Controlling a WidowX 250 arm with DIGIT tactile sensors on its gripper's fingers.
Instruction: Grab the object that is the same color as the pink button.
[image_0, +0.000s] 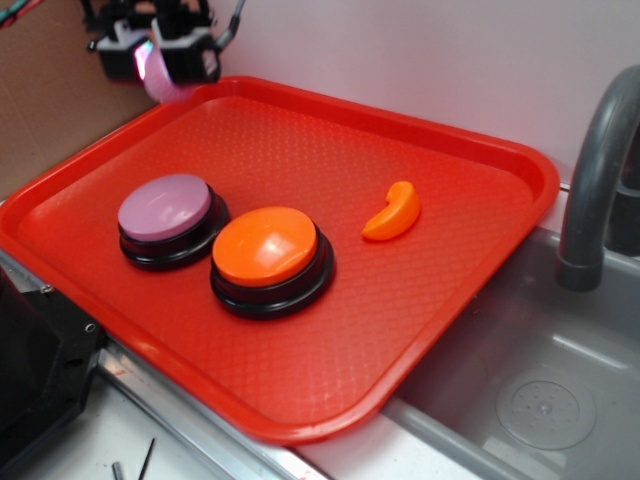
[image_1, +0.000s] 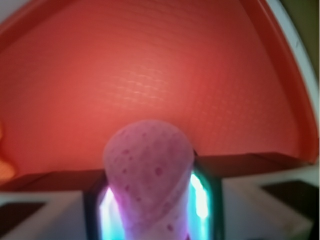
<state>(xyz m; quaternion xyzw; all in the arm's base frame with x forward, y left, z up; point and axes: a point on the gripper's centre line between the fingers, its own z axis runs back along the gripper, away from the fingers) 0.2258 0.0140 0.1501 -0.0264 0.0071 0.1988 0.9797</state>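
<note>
My gripper (image_0: 160, 60) hangs above the tray's far left corner, shut on the pink object (image_0: 160, 80), which pokes out below the fingers. In the wrist view the pink object (image_1: 148, 165) is dimpled and squeezed between the two lit pads, filling the gap of the gripper (image_1: 150, 205). It is held above the red tray floor. The pink button (image_0: 165, 207), a pale lilac dome on a black base, stands on the left of the tray, well in front of the gripper.
An orange-topped button (image_0: 265, 246) stands beside the pink one. An orange curved piece (image_0: 393, 212) lies to the right. The red tray (image_0: 470, 140) has a raised rim. A grey sink (image_0: 540, 400) and faucet (image_0: 595, 170) are at right; cardboard (image_0: 50, 100) at left.
</note>
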